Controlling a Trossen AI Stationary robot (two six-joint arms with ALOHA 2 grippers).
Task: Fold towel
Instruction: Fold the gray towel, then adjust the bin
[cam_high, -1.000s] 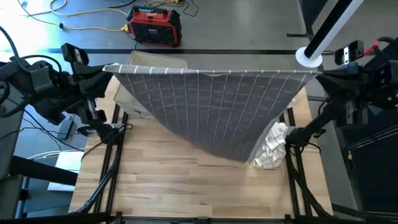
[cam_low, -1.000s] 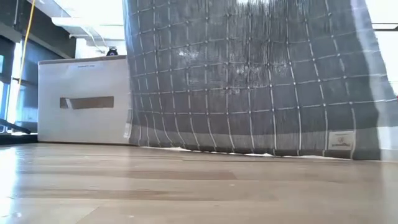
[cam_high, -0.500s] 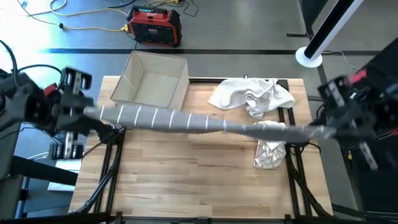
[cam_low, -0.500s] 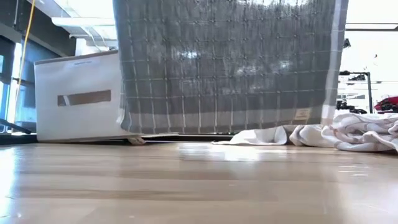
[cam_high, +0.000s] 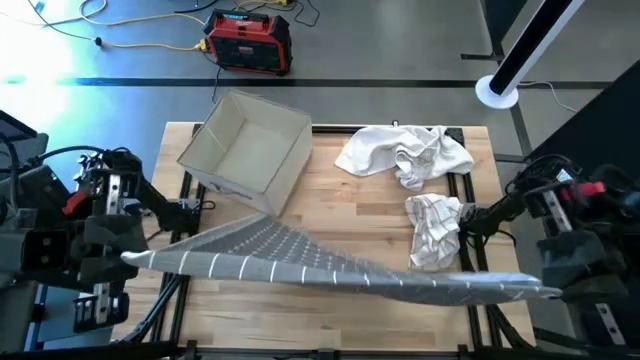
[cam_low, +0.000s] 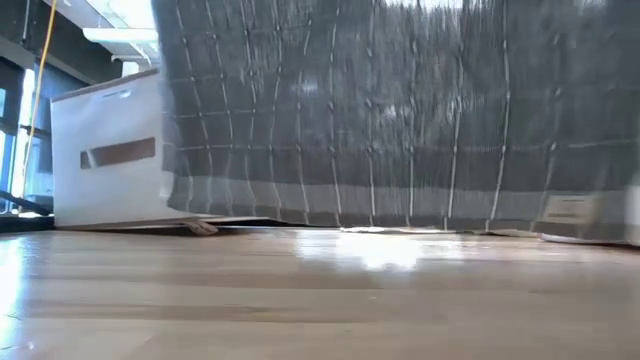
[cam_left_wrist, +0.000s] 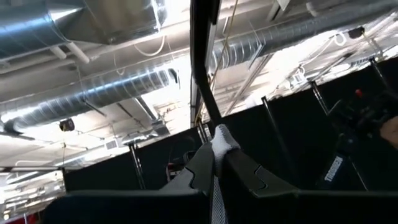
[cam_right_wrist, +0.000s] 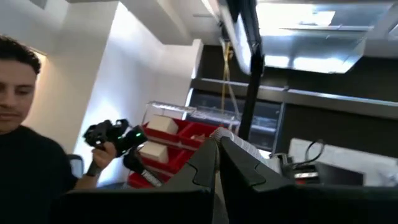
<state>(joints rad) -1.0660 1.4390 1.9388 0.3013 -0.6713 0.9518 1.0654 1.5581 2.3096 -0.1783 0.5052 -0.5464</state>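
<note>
Left gripper (cam_left_wrist: 214, 163): fingers pressed together on a white-edged corner of the grey towel (cam_high: 330, 263), cloth pinched flat between them in the left wrist view; right gripper (cam_right_wrist: 216, 163): same story, fingers closed on the opposite corner, a sliver of striped hem showing at the tips.

Both wrists point up toward the ceiling and the room, so the corners are held high; in the right wrist view a person (cam_right_wrist: 28, 168) stands in the room beyond, holding a dark device, hands well clear of the arms.

Change since a second ago: the towel then hung as a full sheet at the table's far side, top edge stretched between the arms; half a second ago it was swinging, seen edge-on at mid-table; now we find the held edge drawn to the near side of the table (cam_high: 330, 330), left arm (cam_high: 105, 225) at the left border, right arm (cam_high: 575, 250) at the right, and the cloth trailing back and down toward the cardboard box (cam_high: 250, 150).

Low view: the towel fills the frame as a curtain, lower hem at or just above the wood; we cannot tell whether it touches.

White cloths (cam_high: 405, 155) lie bunched at the far right, one more (cam_high: 432, 230) just beside the right arm.

Our reading: this is the lay-out swing; the towel is not yet flat, no fold made; lowering the held edge should spread it on the table.
</note>
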